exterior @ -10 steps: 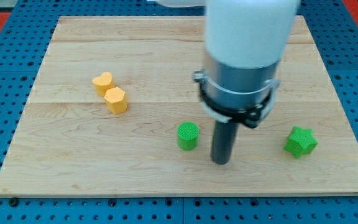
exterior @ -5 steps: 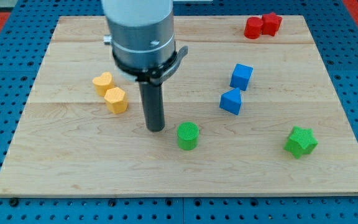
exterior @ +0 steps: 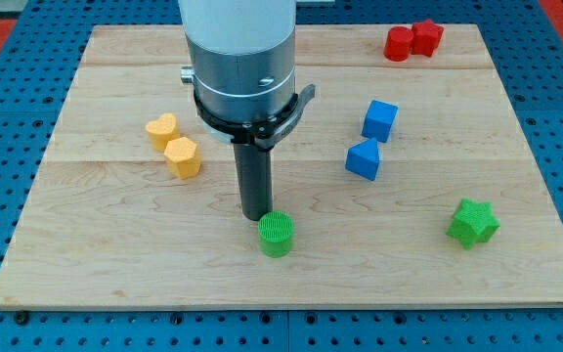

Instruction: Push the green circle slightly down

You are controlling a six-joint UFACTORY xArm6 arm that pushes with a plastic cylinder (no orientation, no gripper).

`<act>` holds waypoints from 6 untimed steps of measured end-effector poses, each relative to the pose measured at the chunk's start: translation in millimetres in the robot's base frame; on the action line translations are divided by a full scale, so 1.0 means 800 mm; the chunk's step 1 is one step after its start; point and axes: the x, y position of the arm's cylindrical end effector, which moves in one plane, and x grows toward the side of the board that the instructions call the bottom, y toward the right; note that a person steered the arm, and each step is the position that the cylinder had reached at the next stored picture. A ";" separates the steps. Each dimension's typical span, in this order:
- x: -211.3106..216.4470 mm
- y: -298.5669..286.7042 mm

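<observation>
The green circle (exterior: 276, 235) is a short round block near the bottom middle of the wooden board (exterior: 115, 254). My tip (exterior: 256, 215) stands just above and a little left of it, touching or nearly touching its upper left edge. The rod hangs from the large white and grey arm that fills the top middle of the view.
A yellow heart (exterior: 162, 129) and a yellow hexagon (exterior: 182, 156) lie together at the left. A blue cube (exterior: 380, 119) and a blue triangular block (exterior: 363, 159) sit at the right. A green star (exterior: 473, 223) lies at the lower right. Two red blocks (exterior: 411, 40) sit at the top right.
My tip swept from the right of the green circle to its left, then came in above it. The green circle has shifted down and slightly left.
</observation>
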 end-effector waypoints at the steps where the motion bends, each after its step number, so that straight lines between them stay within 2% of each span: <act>1: -0.001 0.057; 2: 0.016 0.076; 4: 0.037 0.019; 5: 0.028 0.070; 6: 0.020 0.161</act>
